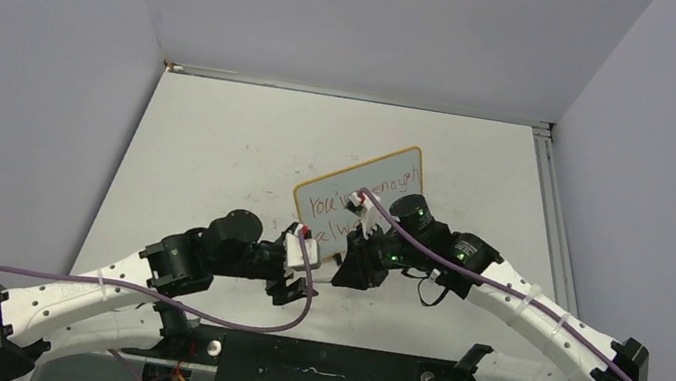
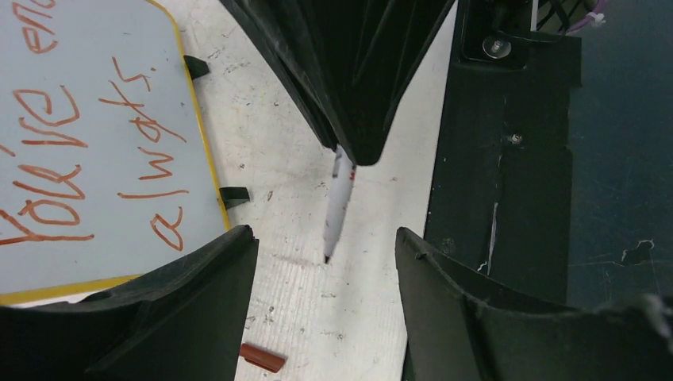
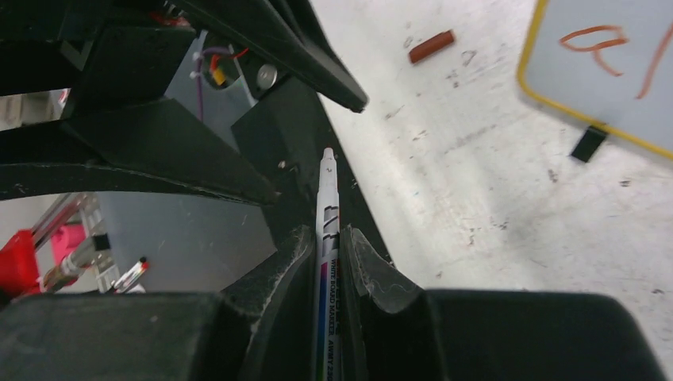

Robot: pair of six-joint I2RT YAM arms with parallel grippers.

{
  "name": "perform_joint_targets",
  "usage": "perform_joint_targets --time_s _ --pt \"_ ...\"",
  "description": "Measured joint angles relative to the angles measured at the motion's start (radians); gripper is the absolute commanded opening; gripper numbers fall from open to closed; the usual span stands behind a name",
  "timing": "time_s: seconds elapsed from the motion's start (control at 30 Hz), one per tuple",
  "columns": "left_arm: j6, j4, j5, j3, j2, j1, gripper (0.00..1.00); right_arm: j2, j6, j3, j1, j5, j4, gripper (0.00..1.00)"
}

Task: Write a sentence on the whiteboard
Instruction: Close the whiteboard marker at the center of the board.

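Scuffed bench (image 1: pixel 221 133), whiteboard (image 1: pixel 371 177) carries the red sentence (image 2: pixel 55 159). My right fingers (image 3: pixel 286 278) pinch the marker (image 2: pixel 340 198) clear of it; left fingers (image 2: pixel 182 309) wide, I reckon for the marker.

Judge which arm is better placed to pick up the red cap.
Left, likely: the left gripper is open and empty, the red cap just beside it; the right gripper is shut on the marker.

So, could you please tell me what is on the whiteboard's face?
The whiteboard carries the sentence, red handwriting in two lines, roughly "You've enough always". From above, the right arm covers part of the lower line.
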Motion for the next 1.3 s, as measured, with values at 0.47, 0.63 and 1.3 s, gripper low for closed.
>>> perform_joint_targets --time_s 0.47,0.63,1.3 --pt "0.021 0.020 0.027 0.000 0.073 -0.051 0.34 0.056 -0.050 0.040 0.000 -0.161 -0.066 0.05" --pt "0.001 0.030 0.068 0.000 0.098 -0.055 0.02 0.057 -0.058 0.041 -0.002 -0.164 -0.063 0.05" --pt "-0.377 0.238 -0.016 -0.087 0.065 -0.005 0.00 -0.210 0.164 -0.164 -0.092 0.033 0.198 0.87"
